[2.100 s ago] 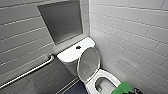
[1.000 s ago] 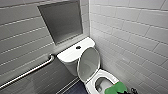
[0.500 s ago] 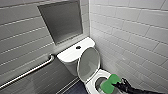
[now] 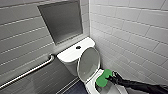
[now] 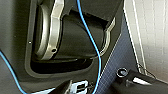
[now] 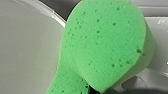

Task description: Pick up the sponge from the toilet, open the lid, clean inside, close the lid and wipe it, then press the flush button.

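The white toilet (image 4: 72,53) stands in the corner with its lid (image 4: 88,63) raised upright against the tank. The dark round flush button (image 4: 78,47) sits in the middle of the tank top. My right gripper (image 4: 109,78) reaches in from the lower right, shut on the bright green sponge (image 4: 103,78), and holds it over the open bowl just in front of the lid. In the right wrist view the sponge (image 6: 105,47) looms large against the white bowl wall (image 6: 27,50).
A metal grab bar (image 4: 27,72) runs along the left wall. A recessed grey niche (image 4: 61,21) sits above the tank. White tiled wall (image 4: 130,32) closes in on the right. Dark floor (image 4: 75,88) lies left of the bowl.
My right arm has brought the sponge up and further over the bowl, toward the raised lid. The lid and camera have stayed put.
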